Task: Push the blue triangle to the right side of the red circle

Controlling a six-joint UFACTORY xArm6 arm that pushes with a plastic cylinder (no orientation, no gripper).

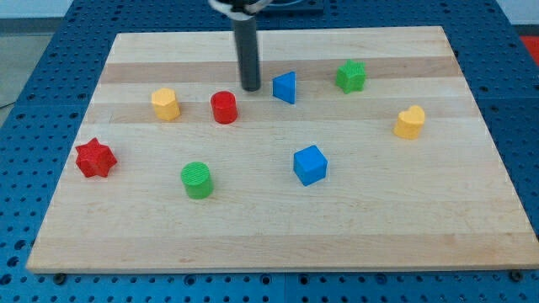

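Note:
The blue triangle (285,87) lies on the wooden board (278,227) near the view's top middle. The red circle (224,108) stands to its left and a little lower. My tip (251,87) is down on the board between the two, just left of the blue triangle and up-right of the red circle. The rod rises to the view's top edge. The tip does not touch the triangle.
A yellow hexagon block (166,103) is left of the red circle. A red star (94,158) is at the left, a green circle (197,179) and blue cube (309,164) lower down, a green star (351,76) and yellow heart (410,122) at the right.

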